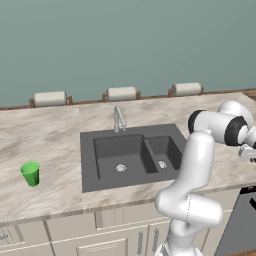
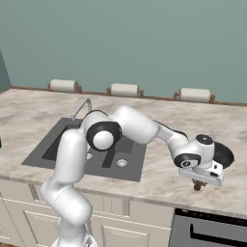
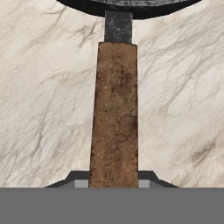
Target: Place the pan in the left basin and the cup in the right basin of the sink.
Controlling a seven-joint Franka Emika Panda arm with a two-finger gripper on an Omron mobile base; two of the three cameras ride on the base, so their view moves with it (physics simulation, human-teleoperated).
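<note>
The black pan (image 2: 225,155) rests on the marble counter right of the sink (image 1: 90,165), partly hidden behind my hand. Its brown handle (image 3: 114,113) runs down the middle of the hand view from the pan's rim (image 3: 131,8). My gripper (image 3: 113,183) has a dark fingertip pressed against each side of that handle, near its free end (image 2: 197,185). The green cup (image 1: 30,173) stands upright on the counter far left of the sink. The wide left basin (image 1: 120,155) and the narrow right basin (image 1: 164,151) hold nothing but their drains.
A curved silver faucet (image 1: 118,119) rises behind the sink. Three paper towel rolls (image 1: 121,93) line the back of the counter by the wall. A dark oven front (image 2: 207,229) sits below the counter edge under the pan. My arm arches over the sink's right side.
</note>
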